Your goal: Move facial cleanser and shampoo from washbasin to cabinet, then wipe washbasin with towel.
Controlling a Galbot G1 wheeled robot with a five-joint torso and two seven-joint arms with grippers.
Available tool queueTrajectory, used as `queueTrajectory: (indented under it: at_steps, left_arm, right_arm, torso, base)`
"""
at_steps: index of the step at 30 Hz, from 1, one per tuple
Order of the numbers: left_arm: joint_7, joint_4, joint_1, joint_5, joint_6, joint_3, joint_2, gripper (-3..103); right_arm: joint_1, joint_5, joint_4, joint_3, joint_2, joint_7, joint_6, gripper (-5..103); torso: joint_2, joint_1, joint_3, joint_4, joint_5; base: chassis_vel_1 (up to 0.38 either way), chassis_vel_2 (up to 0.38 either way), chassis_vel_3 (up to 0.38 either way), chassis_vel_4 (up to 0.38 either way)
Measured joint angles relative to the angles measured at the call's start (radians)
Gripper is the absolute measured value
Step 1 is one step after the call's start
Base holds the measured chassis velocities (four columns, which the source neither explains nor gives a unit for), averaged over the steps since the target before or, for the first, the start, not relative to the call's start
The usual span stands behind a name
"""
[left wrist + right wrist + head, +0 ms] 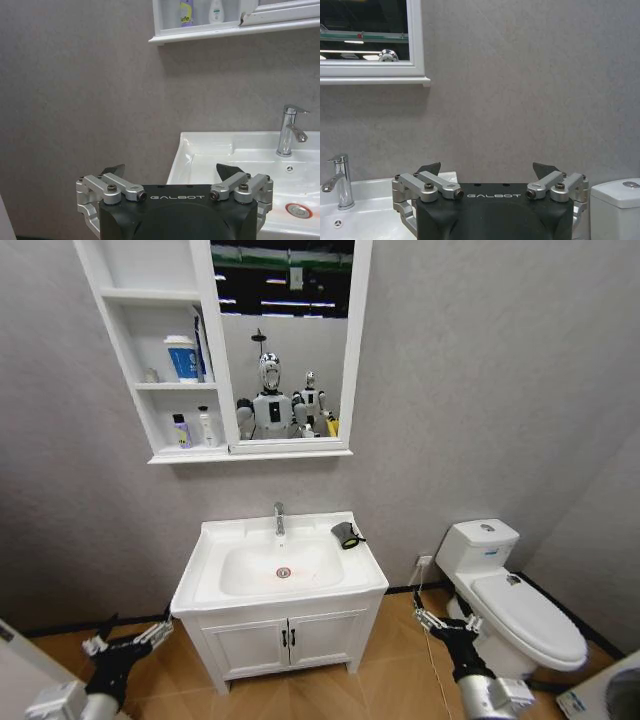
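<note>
Left gripper (128, 642): low, to the left of the vanity (285, 635), fingers spread apart, holding nothing. Right gripper (447, 626): low, in the gap between vanity and toilet (520, 605), fingers likewise spread and empty.

Washbasin (215, 540): its rim carries no bottles. Towel (345, 534): bunched on the far right corner of the rim, right of the faucet (279, 517), apart from both grippers.

Cabinet (125, 340): on the wall above, left of the mirror (285, 340). Its bottom shelf holds a purple bottle (181, 430) and a white bottle (205, 427), side by side; these appear to be the cleanser and shampoo, so the transfer looks complete.

Assessment: the step in hand is fetching the towel. The right gripper is the nearer. It should rise above rim height first, approach from the near right side, stay clear of the faucet, and close on the thick middle of the bunch rather than its loose edge.
</note>
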State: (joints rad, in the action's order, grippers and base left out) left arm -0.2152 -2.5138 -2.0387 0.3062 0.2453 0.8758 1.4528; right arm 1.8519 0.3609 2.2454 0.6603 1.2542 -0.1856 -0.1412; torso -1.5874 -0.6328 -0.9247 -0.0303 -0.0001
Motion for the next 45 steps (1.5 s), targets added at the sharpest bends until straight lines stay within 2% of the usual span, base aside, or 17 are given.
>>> queueTrajectory:
  at_steps: [2,12,15,21,35,38,40,41,44,45]
  left_arm:
    - [0.01,0.003,-0.001,-0.028,-0.006,-0.011,0.012,100]
    - [0.012,0.009,0.011,-0.027,-0.007,-0.016,0.009,100]
    - [0.011,0.01,0.014,-0.023,-0.006,-0.017,0.007,100]
    - [0.011,0.012,0.017,-0.02,-0.005,-0.018,0.005,100]
    - [0.009,0.013,0.02,-0.017,-0.004,-0.019,0.003,100]
    - [0.009,0.013,0.021,-0.016,-0.003,-0.019,0.003,100]
    - [0.009,0.013,0.021,-0.016,-0.003,-0.019,0.003,100]
    - [0.009,0.013,0.021,-0.016,-0.003,-0.019,0.003,100]
    - [0.008,0.013,0.021,-0.016,-0.003,-0.019,0.002,100]
    - [0.008,0.013,0.021,-0.016,-0.003,-0.019,0.002,100]
  right_arm:
    - [0.004,0.009,-0.003,0.001,-0.001,0.012,-0.005,100]
    - [-0.014,0.027,-0.023,-0.002,0.007,-0.005,-0.013,100]
    - [-0.033,0.068,-0.014,-0.001,-0.004,-0.006,0.017,100]
    - [-0.074,0.091,-0.023,0.006,-0.026,0.008,0.031,100]
    - [-0.073,0.089,-0.032,0.006,-0.029,0.002,0.031,100]
    - [-0.077,0.089,-0.028,0.004,-0.035,-0.014,0.049,100]
    - [-0.093,0.093,-0.015,0.001,-0.048,-0.046,0.1,100]
    - [-0.093,0.093,-0.015,0.001,-0.048,-0.046,0.1,100]
    - [-0.189,0.165,-0.023,0.005,-0.137,-0.108,0.253,100]
    - [-0.189,0.165,-0.023,0.005,-0.137,-0.108,0.253,100]
  torso:
    - [0.0,0.0,0.0,-0.0001,-0.0002]
    - [0.0,0.0,0.0,-0.0001,-0.0003]
    - [0.0,0.0,0.0,-0.0001,-0.0005]
    - [0.0,0.0,0.0,0.0001,-0.0004]
    - [0.0,0.0,0.0,0.0,-0.0004]
    - [0.0,0.0,0.0,0.0001,-0.0004]
    - [0.0,0.0,0.0,0.0,-0.0003]
    - [0.0,0.0,0.0,0.0,-0.0003]
    - [0.001,-0.002,-0.001,0.0002,-0.0005]
    - [0.001,-0.002,-0.001,0.0002,-0.0005]
  base:
    - [0.0,0.0,0.0,0.0]
    - [0.0,0.0,0.0,0.0]
    - [0.0,0.0,0.0,0.0]
    - [0.0,0.0,0.0,0.0]
    - [-0.11,0.105,0.111,-0.112]
    - [-0.233,0.228,0.222,-0.243]
    - [-0.235,0.227,0.228,-0.27]
    - [-0.236,0.225,0.199,-0.268]
    - [-0.17,0.158,0.134,-0.174]
    - [-0.113,0.134,0.043,-0.073]
